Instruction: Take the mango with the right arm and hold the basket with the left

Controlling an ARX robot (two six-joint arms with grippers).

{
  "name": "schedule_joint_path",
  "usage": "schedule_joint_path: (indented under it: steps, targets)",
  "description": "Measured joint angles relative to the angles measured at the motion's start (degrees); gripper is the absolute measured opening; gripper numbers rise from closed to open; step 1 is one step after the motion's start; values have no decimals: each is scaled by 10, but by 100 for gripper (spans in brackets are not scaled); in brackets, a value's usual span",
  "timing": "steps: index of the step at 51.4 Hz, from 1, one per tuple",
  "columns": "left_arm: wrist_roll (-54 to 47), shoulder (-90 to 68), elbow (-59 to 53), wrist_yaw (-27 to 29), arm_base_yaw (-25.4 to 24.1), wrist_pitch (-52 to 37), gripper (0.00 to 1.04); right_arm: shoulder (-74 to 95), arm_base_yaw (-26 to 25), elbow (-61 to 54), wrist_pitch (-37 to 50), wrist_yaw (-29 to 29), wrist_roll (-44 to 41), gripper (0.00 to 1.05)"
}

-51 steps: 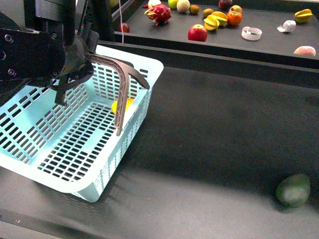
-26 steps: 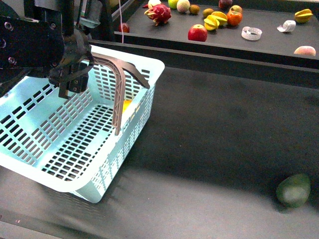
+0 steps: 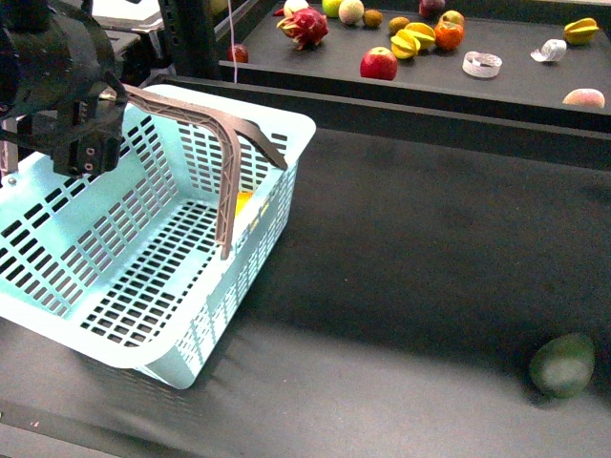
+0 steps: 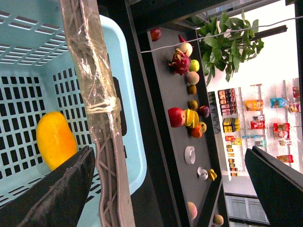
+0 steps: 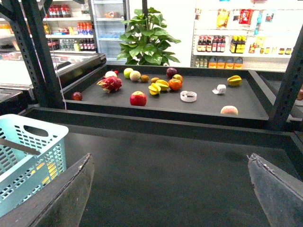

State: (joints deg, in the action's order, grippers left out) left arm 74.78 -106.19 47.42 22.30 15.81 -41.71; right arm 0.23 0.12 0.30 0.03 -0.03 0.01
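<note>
The pale turquoise basket (image 3: 143,277) stands at the left of the dark table with one grey-brown handle (image 3: 227,162) raised. Inside it, against the far wall, lies the yellow-orange mango (image 3: 245,202), mostly hidden by that handle in the front view and plain in the left wrist view (image 4: 56,139). My left arm (image 3: 57,91) hangs over the basket's back left corner. My left gripper (image 4: 170,189) is open; the tape-wrapped handle (image 4: 94,94) runs between its fingers, close to one finger (image 4: 61,189). My right gripper (image 5: 170,196) is open over bare table, with the basket (image 5: 28,151) off to one side.
A dark green oval fruit (image 3: 563,364) lies at the table's front right. Behind a raised ledge, a back shelf (image 3: 516,81) carries a red apple (image 3: 379,63), a dragon fruit (image 3: 305,26), several other fruits and tape rolls. Black rack posts (image 5: 40,52) stand behind the basket.
My left arm has drawn back to the left, uncovering more of the raised handle. The basket shifted slightly. The green fruit has not moved.
</note>
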Motion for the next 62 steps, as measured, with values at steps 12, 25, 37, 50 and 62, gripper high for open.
schedule_joint_path:
  steps: [12, 25, 37, 50, 62]
  targets:
    - [-32, 78, -58, -12, -3, -24, 99, 0, 0, 0, 0, 0, 0, 97]
    - [-54, 161, -133, -16, -29, -35, 99, 0, 0, 0, 0, 0, 0, 97]
    - [-79, 243, -195, -18, -45, -48, 99, 0, 0, 0, 0, 0, 0, 97]
    - [-118, 247, -200, -17, -53, -30, 99, 0, 0, 0, 0, 0, 0, 97]
    - [-179, 242, -213, -64, -62, -73, 93, 0, 0, 0, 0, 0, 0, 97]
